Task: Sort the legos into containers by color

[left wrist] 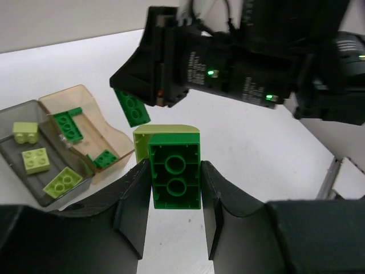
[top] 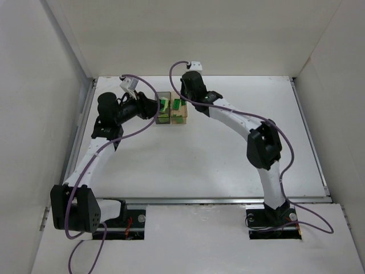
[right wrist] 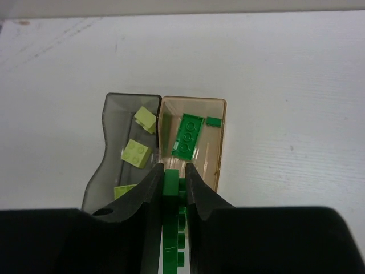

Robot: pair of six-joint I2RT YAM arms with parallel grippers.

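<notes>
My left gripper [left wrist: 175, 191] is shut on a dark green brick [left wrist: 175, 174], underside towards the camera, with a pale yellow-green brick [left wrist: 165, 132] stuck to its far side. It hovers over the smoky grey bin. My right gripper [right wrist: 171, 177] is shut on a long dark green plate [right wrist: 171, 197] above the far end of the tan bin [right wrist: 219, 142]. That bin holds dark green legos [right wrist: 189, 135]. Beside it, touching, the smoky grey bin [right wrist: 111, 137] holds three pale legos [right wrist: 136, 153]. The left wrist view shows the right gripper's plate [left wrist: 132, 107] hanging above the table.
Both bins [top: 171, 109] stand at the back of the white table, between the two arms. White enclosure walls [top: 63, 85] close in the left, back and right sides. A metal rail [top: 228, 200] runs along the near edge. Purple cables [top: 137, 80] loop over the arms.
</notes>
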